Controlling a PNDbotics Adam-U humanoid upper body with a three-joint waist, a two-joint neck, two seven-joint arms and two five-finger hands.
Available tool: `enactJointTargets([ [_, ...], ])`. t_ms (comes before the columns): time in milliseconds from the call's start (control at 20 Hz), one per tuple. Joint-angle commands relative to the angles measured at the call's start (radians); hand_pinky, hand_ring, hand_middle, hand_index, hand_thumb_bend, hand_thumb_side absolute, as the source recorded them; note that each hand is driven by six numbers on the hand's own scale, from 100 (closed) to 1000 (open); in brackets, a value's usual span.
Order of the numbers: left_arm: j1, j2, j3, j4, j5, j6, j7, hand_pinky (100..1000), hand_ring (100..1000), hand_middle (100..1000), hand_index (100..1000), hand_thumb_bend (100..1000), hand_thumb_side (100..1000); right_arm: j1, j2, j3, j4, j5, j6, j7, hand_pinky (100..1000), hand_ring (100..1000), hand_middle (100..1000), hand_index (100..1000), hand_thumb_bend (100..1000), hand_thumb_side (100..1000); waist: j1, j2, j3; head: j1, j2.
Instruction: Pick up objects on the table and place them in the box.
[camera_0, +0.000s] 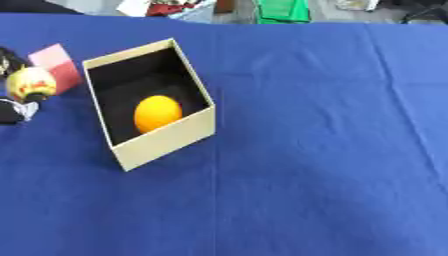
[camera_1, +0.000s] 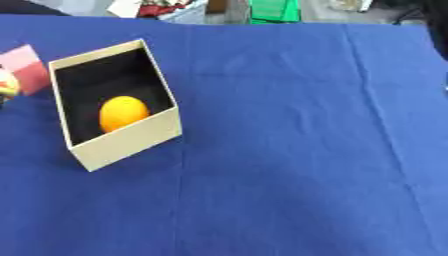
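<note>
A yellow, red-marked rounded object (camera_0: 31, 83) sits in the left hand (camera_0: 16, 107) at the left edge, finger state indiscernible, beside the cream box (camera_0: 166, 140) containing an orange ball (camera_0: 157, 113).

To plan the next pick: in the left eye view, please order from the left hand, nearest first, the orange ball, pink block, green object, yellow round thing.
From the left hand at the left edge:
1. Yellow round thing, right beside it.
2. Pink block, just behind.
3. Orange ball, inside the box.
4. Green object, far back.
</note>
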Motion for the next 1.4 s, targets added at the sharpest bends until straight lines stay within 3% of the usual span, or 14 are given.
enactJointTargets([
  [50, -0.038, 0.012, 0.012, -0.062, 0.025, 0.005, 0.009, 550, 711, 645, 742, 100, 523, -0.009, -0.018, -0.015, -0.017, -0.004, 0.005, -0.002, 1000, 1000, 807, 998, 100, 820, 0.006, -0.027, -0.001, -0.008, 0.009],
  [500, -0.147, -0.071, -0.018, -0.116, 0.085, 0.004, 0.021, 512, 700, 637, 737, 100, 573, -0.017, -0.014, -0.010, -0.017, -0.009, 0.007, 0.001, 1000, 1000, 806, 996, 100, 815, 0.009, -0.036, -0.004, 0.005, 0.015],
  [1000, -0.242, -0.190, -0.080, 0.029, 0.136, -0.016, 0.068, 494, 702, 658, 757, 100, 657, -0.022, -0.005, -0.008, -0.017, -0.011, 0.010, 0.005, 1000, 1000, 805, 997, 100, 817, 0.011, -0.034, -0.012, 0.020, 0.012],
  [1250, -0.251, -0.216, -0.100, 0.097, 0.152, -0.035, 0.085, 498, 714, 683, 775, 184, 694, -0.023, -0.002, -0.009, -0.017, -0.010, 0.012, 0.007, 1000, 1000, 805, 998, 100, 819, 0.011, -0.031, -0.015, 0.021, 0.011],
  [1400, -0.255, -0.226, -0.108, 0.123, 0.156, -0.051, 0.088, 515, 737, 714, 797, 282, 729, -0.025, 0.000, -0.009, -0.017, -0.010, 0.013, 0.007, 1000, 1000, 805, 998, 100, 819, 0.011, -0.029, -0.016, 0.021, 0.010],
])
